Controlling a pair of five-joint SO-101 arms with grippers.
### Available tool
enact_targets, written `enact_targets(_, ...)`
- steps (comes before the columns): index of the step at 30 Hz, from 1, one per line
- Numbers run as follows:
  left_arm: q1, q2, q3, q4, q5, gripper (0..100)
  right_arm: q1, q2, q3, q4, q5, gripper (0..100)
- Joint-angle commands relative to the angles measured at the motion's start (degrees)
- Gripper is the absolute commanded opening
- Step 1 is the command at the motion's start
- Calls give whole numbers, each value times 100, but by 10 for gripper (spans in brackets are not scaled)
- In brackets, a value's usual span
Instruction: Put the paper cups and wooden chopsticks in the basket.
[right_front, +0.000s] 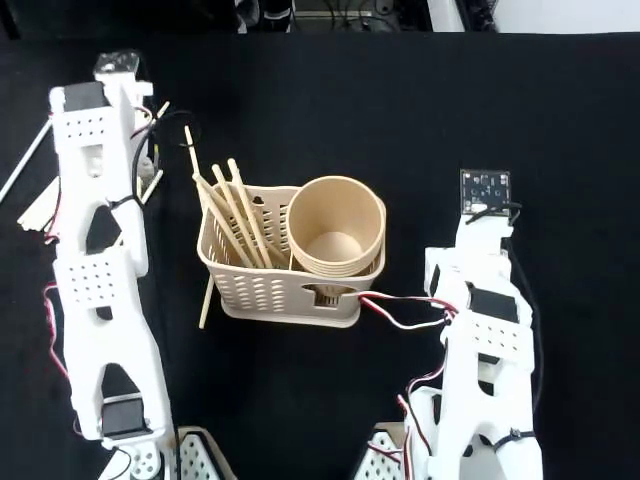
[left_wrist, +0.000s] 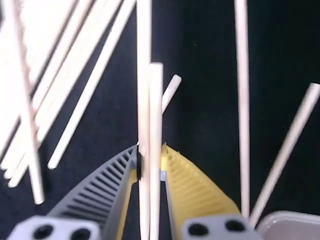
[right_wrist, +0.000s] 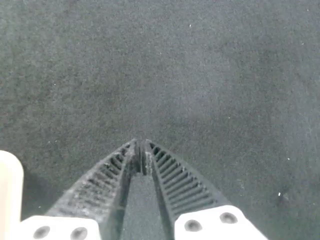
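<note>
Left end effector clamped on two chopsticks, long axis running along its length, right end effector closed, empty

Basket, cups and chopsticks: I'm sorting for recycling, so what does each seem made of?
Basket: likely moulded plastic, cream and slightly glossy, with regular slotted walls. Cups: seemingly paper, matte tan, with thin rims nested together. Chopsticks: probably bare wood, pale and matte, in thin straight sticks.
</note>
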Motion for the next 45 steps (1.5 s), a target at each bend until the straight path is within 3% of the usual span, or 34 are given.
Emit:
enact_targets(1,101,-1336,514,44,-70,28,-26,-22,-13,-97,44,25)
enact_targets(8,110,-3991,2229,-9,-70,28,-26,-22,-13,-97,44,25)
enact_targets(14,110,-6347,3776,-730,-70,28,-26,-22,-13,-97,44,25)
enact_targets(22,163,-9582,6413,-2593,-26,28,-26,-22,-13,-97,44,25)
enact_targets(29,1473,-12018,8303,-4791,-26,29,-26,-22,-13,-97,44,25)
enact_targets(35,2932,-12826,9631,-6673,-26,29,-26,-22,-13,-97,44,25)
enact_targets(39,3530,-12826,9982,-6778,105,28,-26,-22,-13,-97,44,25)
enact_targets(45,3565,-12818,10659,-6796,536,29,-26,-22,-13,-97,44,25)
